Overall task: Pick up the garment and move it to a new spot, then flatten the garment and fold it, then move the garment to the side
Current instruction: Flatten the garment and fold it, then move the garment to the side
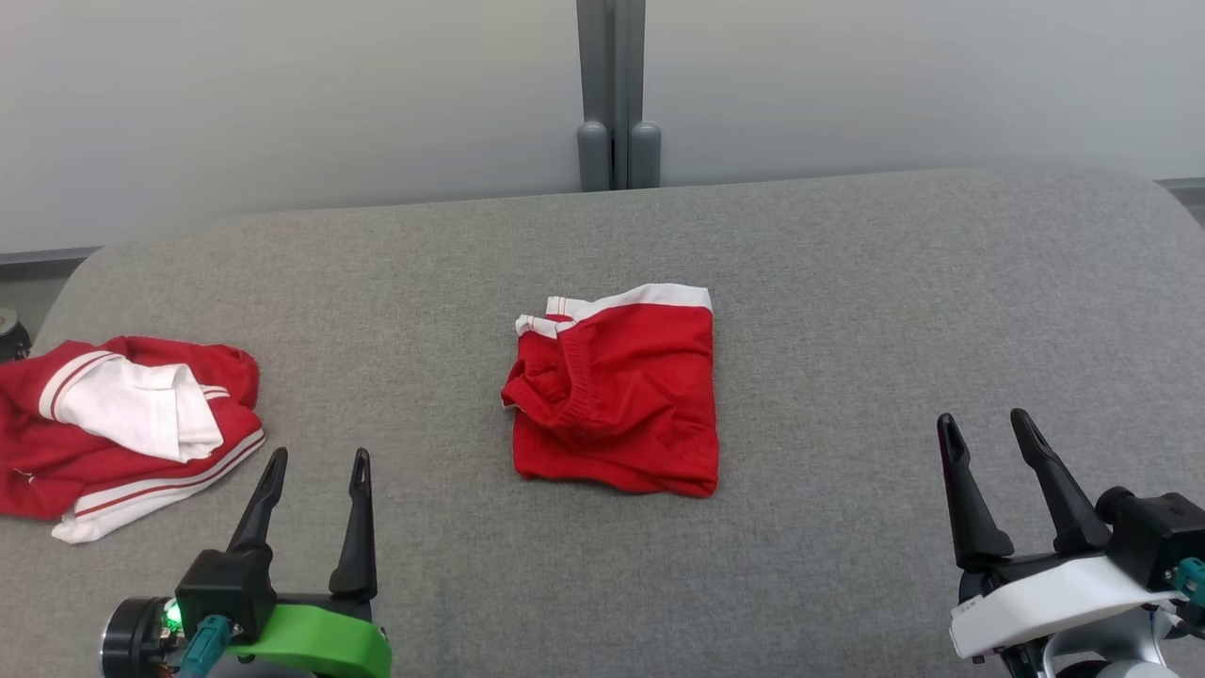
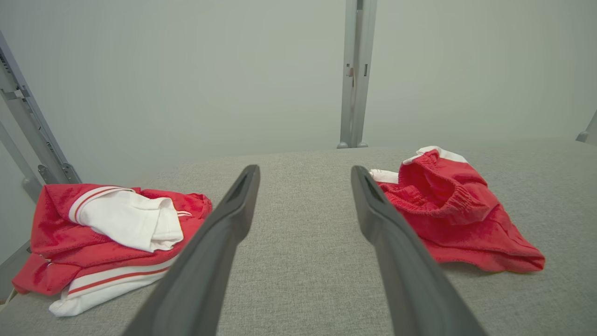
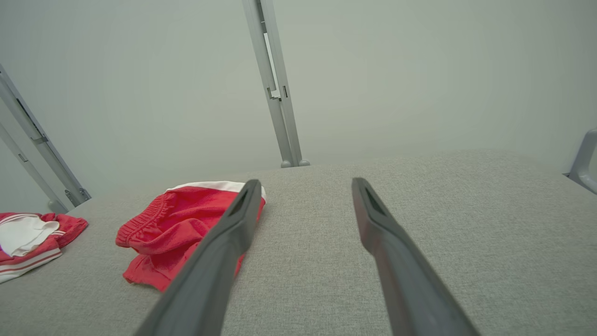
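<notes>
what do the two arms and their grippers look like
Both grippers have two long, dark, tapered fingers, slotted near the tip, on a black block. The left gripper has a bright green shell, a green light and a teal plug. The right gripper has a white shell, also with a teal plug.

Folded red shorts (image 1: 617,395) lie mid-table (image 1: 847,282) between the spread left gripper (image 1: 318,464) and right gripper (image 1: 988,426).
</notes>
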{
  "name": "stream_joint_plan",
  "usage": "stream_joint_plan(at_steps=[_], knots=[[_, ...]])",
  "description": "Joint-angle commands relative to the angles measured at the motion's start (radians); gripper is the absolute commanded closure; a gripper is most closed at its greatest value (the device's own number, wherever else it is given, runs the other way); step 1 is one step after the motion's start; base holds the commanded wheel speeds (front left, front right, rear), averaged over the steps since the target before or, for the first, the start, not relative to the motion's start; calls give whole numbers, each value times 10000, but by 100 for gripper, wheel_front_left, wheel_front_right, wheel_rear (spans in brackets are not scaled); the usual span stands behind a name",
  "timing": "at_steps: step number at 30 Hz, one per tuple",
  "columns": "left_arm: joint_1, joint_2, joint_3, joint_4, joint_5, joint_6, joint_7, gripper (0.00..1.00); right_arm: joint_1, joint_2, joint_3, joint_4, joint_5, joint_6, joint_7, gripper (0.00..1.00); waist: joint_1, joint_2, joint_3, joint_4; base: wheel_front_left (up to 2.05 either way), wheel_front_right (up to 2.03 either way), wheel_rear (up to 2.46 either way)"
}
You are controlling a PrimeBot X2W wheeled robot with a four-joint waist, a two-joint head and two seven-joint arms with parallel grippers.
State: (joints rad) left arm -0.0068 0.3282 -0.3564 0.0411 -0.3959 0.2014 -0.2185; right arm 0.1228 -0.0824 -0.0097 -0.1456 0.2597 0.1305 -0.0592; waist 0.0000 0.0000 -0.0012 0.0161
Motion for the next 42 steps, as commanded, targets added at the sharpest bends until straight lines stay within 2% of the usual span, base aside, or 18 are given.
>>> stream_joint_plan(at_steps=[1,24,28,34,39,42], knots=[[143,96,53,56,-76,-64,-51,0,167,13,-35,-92,-71,4,41,0,0,0,-28,38,0,0,0],[-410,10,68,120,58,88,-284,0,-17,63,-209,-363,-175,4,288,0,0,0,423,167,0,0,0],[-815,-28,65,-19,184,7,-347,0,-210,-85,-259,-338,-129,4,390,0,0,0,908,494,0,0,0],[-1818,-331,8,-272,493,-183,-441,0,-1093,-592,100,129,86,5,571,0,0,0,2267,1267,0,0,0],[-2560,-759,16,-308,737,-363,-467,0,-2122,-857,742,1105,210,3,525,0,0,0,3115,1787,0,0,0],[-2752,-999,143,-326,853,-496,-462,0,-2683,-786,1065,1801,315,5,411,0,0,0,3447,1992,0,0,0]])
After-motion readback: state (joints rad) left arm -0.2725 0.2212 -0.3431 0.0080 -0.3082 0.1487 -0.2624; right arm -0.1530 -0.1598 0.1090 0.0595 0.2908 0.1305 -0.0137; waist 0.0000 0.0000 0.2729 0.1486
